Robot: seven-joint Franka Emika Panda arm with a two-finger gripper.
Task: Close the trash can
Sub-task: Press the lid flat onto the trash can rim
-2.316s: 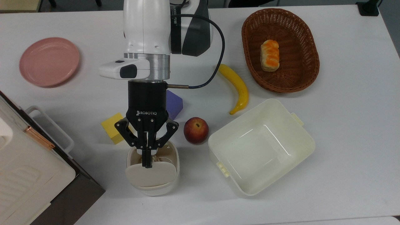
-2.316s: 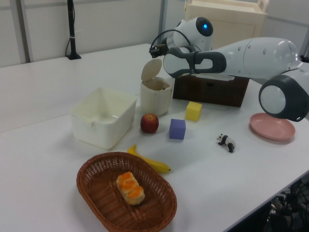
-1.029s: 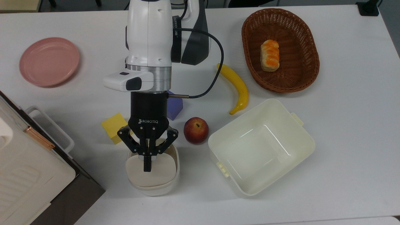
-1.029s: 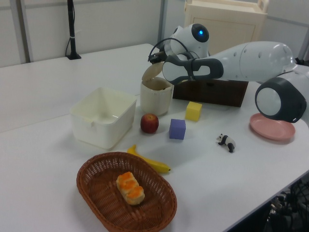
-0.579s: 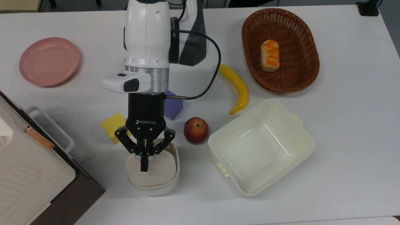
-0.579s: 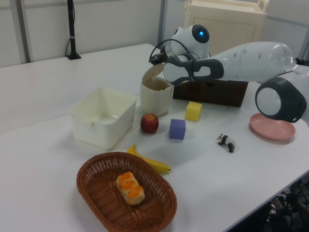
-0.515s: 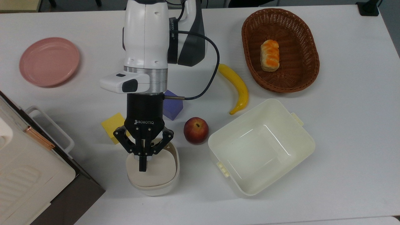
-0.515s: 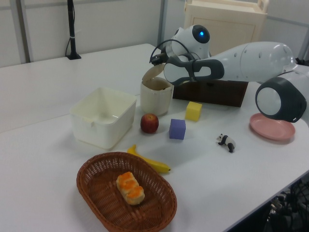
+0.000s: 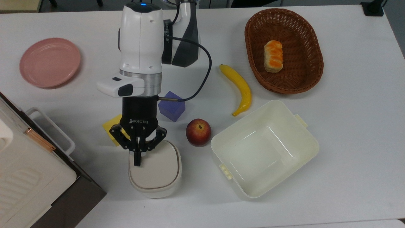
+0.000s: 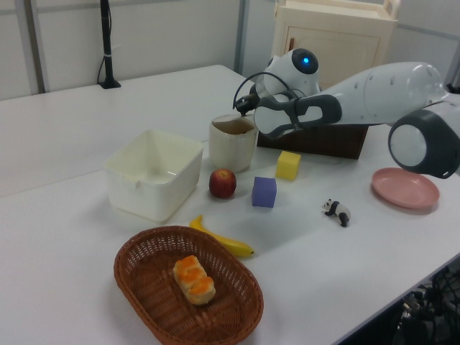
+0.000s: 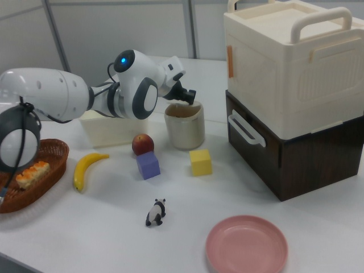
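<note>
Bright, even overhead light in all views. The white table (image 9: pixel 348 142) is close to washed out in the top view, with soft, short shadows under the arm (image 9: pixel 140 41) and beside the tub (image 9: pixel 264 148). Mild glare shows on the tub floor. The left and right views are slightly soft and grainy.

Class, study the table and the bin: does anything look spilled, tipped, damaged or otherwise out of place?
Nothing stands out. The trash can stands upright with its lid still partly raised, the bread lies in the basket, and the banana, apple and blocks rest on the table.
</note>
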